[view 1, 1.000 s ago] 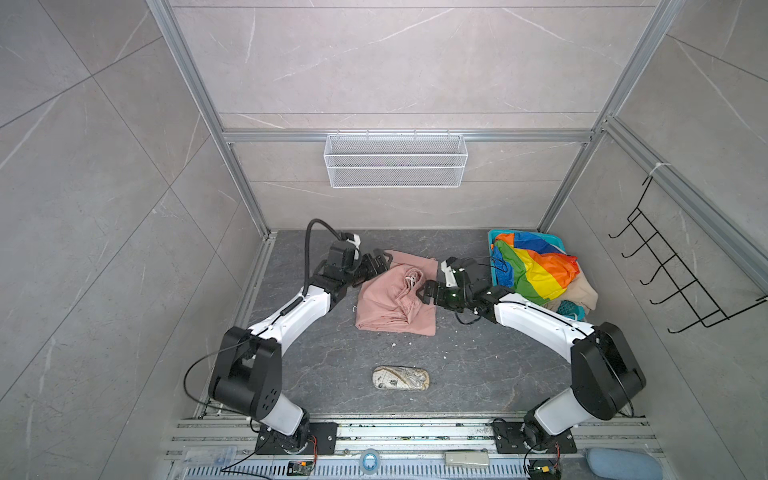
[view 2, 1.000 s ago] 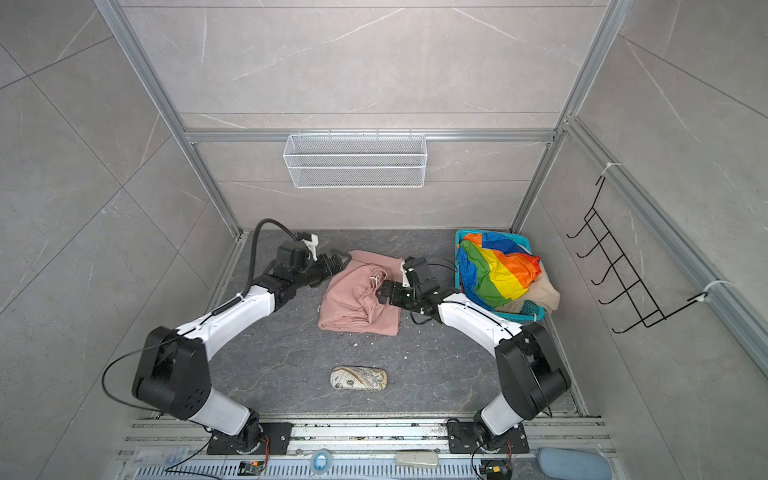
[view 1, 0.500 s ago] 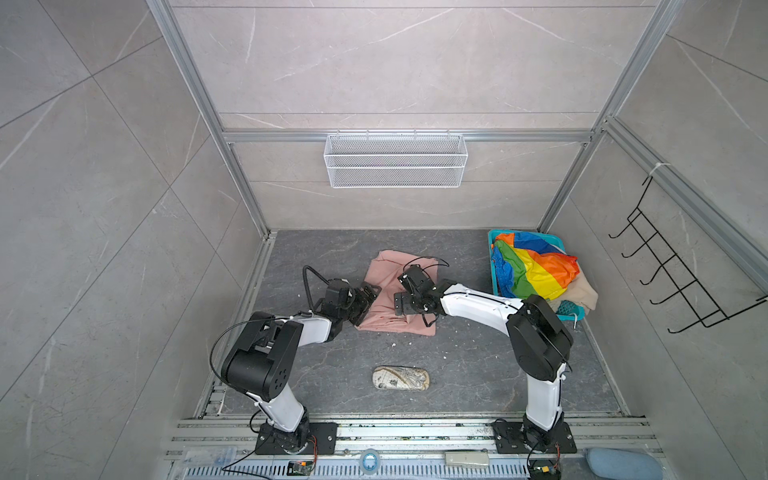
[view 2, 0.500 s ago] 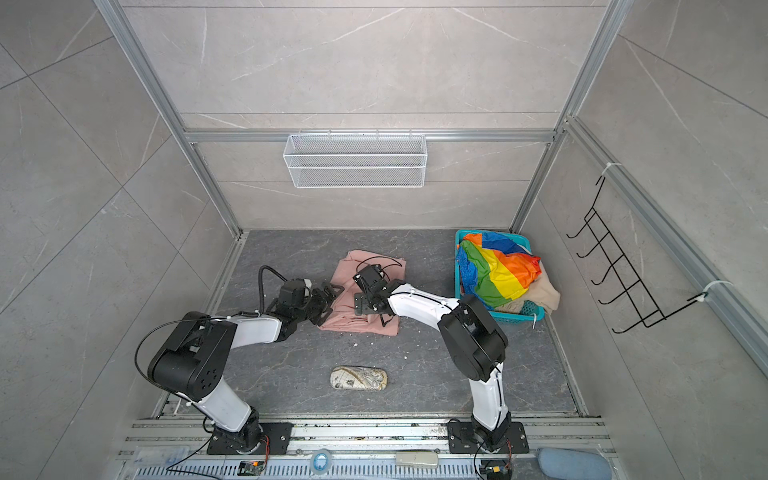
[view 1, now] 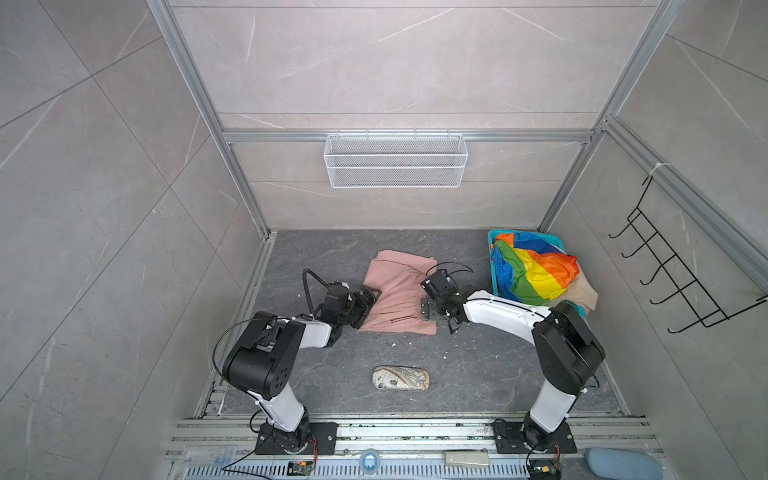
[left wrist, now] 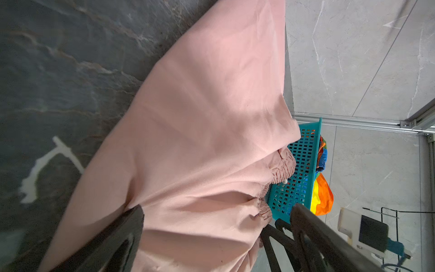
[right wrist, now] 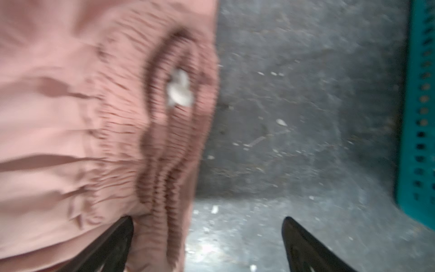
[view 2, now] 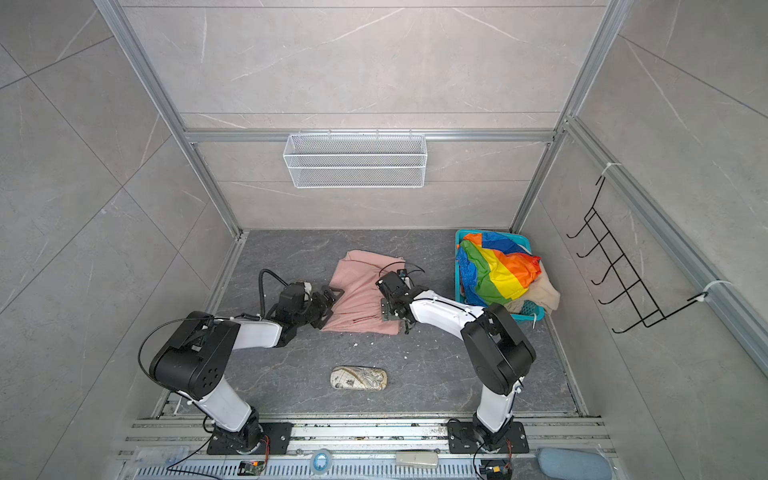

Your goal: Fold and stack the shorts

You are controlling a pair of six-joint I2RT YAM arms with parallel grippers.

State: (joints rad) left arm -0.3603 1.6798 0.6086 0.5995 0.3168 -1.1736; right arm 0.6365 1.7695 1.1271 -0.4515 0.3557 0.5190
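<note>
Left gripper (view 1: pixel 367 306): low at the left edge of the plain dusty-pink cloth shorts (view 1: pixel 398 291). Jaws spread wide. In the left wrist view the pink fabric bulges between the fingers (left wrist: pixel 113 240), nothing pinched.

Pink shorts: spread on the dark grey stone floor (view 1: pixel 316 257), mid-scene, wrinkled, with the gathered elastic waistband along the right side. Small oblong patterned pouch (view 1: pixel 401 378) lies nearer, well apart, not in play.

Right gripper (view 1: pixel 426 300): at the right edge of the pink shorts, jaws also wide. The right wrist view is blurred, but one finger sits over the waistband and one over bare floor, so it straddles the hem line. No grip.

Far right: teal perforated plastic basket (view 1: pixel 494 272) holds the rainbow-striped shorts (view 1: pixel 536 270), with the beige shorts (view 1: pixel 584 293) under and spilling off its right side. Both unfolded.

Read: first garment of three, pre-grasp. Nothing stacked yet.

Next: both jaws need to close on opposite edges, catching all the cloth layers without scraping the floor, then lift together to flatten or fold. Risk: the right side catches only the top waistband layer.
</note>
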